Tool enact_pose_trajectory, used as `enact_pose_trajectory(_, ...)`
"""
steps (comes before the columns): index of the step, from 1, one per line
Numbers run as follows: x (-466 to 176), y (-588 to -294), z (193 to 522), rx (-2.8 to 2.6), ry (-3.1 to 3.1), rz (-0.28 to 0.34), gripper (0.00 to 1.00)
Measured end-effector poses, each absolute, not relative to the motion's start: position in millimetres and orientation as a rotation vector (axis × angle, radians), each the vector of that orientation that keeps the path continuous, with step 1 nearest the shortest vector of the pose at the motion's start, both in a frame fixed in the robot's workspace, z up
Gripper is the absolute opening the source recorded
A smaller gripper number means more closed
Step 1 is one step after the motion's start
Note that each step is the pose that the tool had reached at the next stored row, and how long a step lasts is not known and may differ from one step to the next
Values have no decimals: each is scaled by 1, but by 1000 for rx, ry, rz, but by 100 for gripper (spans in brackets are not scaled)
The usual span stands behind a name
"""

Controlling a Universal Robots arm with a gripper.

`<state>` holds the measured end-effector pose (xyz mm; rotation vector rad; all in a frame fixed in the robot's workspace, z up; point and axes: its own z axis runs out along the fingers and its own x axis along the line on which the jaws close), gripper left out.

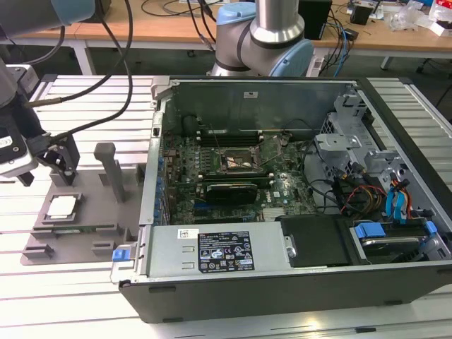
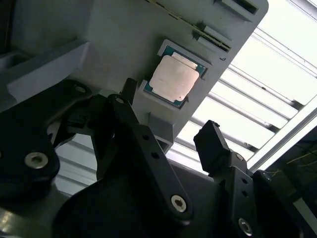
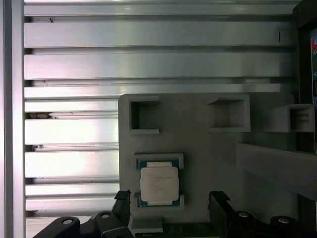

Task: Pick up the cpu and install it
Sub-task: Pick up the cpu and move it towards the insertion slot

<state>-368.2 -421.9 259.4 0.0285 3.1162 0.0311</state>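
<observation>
The slatted aluminium table is carrying the whole setup. The open computer case is lying on its side over the centre and the exterior view's right, with its motherboard facing up and the black socket frame sitting near the middle of the board. The arm is standing at the far side of the case. At the exterior view's left, just beside the case, a grey fixture tray is lying flat on the table, with an upright post rising from it. The tray is also showing in both wrist views, with square pockets along one edge. The gripper is hanging over the far left part of the tray, above the cpu and apart from it. In both wrist views the gripper is pointing down at the tray. Its black fingers are standing spread wide, released, with nothing between them. The cpu is lying flat in a framed recess of the tray, silver top up, on the left side of the tray. In both wrist views the cpu is appearing in line with the gap between the fingers, and neither finger is touching it.
</observation>
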Motion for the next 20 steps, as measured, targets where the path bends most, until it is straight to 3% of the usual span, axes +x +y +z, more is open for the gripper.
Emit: enact_pose_trajectory(20, -368, -422, 234, 29, 3116, 31, 74)
